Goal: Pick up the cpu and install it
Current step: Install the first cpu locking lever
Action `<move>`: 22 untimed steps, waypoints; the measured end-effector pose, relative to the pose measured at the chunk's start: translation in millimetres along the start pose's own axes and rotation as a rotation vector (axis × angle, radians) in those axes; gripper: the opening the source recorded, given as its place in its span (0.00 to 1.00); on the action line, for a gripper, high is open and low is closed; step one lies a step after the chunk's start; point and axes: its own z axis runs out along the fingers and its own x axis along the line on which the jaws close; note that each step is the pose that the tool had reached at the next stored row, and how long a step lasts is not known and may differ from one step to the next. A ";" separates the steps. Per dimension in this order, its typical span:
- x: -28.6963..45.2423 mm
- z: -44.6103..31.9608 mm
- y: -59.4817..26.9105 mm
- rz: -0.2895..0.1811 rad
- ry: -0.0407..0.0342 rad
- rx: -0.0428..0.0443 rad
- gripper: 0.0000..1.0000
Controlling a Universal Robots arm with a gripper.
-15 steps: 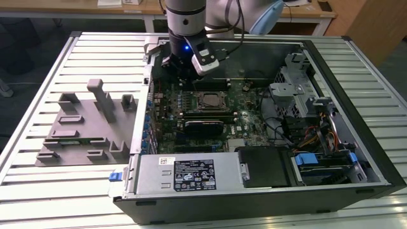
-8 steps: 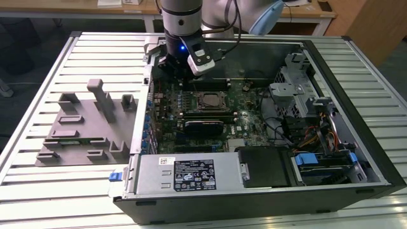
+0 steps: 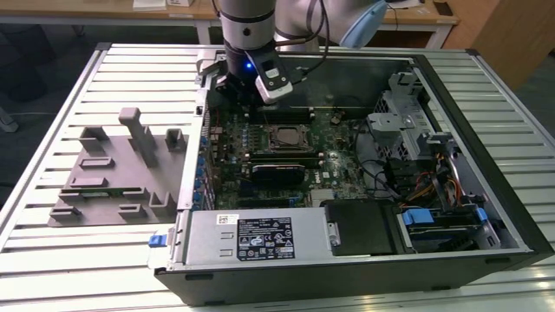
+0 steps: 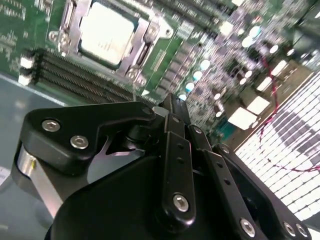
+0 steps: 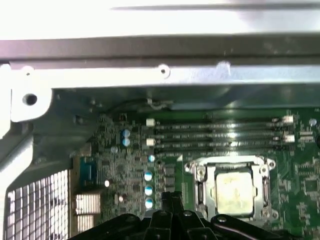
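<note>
A robot arm [image 3: 247,19] hung over an open desktop computer case [image 3: 347,276] that lay on its side on a slatted metal surface [image 3: 52,260]. The end effector [image 4: 171,106] was closed, its black fingers [image 5: 172,200] pressed together with nothing between them. It hovered above the green motherboard [image 5: 125,170], clear of the board and near the case's wall on the exterior view's left. The cpu [image 3: 287,136], a small square chip with a silvery-gray top, sat inside the square metal-framed socket [image 5: 199,186] near the middle of the board. It appeared in both wrist views [image 4: 107,32] [image 5: 232,192] a short way off from the fingertips and untouched by them. Four long black memory slots [image 5: 215,132] ran just beside the socket, between it and the case's far wall in the exterior view. A black rectangular block [image 3: 277,174] lay on the socket's opposite side, towards the gray power supply [image 3: 260,237] at the case's near edge. Outside the case, on the exterior view's left, a gray moulded fixture [image 3: 104,175] with upright posts and shallow recesses rested on the surface, well apart from the arm.
</note>
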 end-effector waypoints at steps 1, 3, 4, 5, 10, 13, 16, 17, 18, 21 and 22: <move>0.0 0.0 0.0 0.000 0.0008 -0.0159 0.11; 0.0 0.0 0.0 0.001 0.0025 -0.0476 0.11; 0.0 0.0 0.0 0.002 0.0032 -0.0625 0.11; 0.1 -0.1 0.0 0.002 0.0040 -0.0750 0.11; 0.2 0.0 0.0 0.004 0.0069 -0.1315 0.11; 0.2 0.0 0.0 0.005 0.0083 -0.1616 0.11; 0.2 0.0 0.0 0.005 0.0091 -0.1769 0.11; 0.2 0.0 0.0 0.005 0.0091 -0.1771 0.11; 0.2 0.0 0.0 0.005 0.0092 -0.1771 0.11; -0.8 0.0 0.0 0.005 0.0092 -0.1773 0.11; -1.9 0.1 0.1 0.005 0.0092 -0.1773 0.11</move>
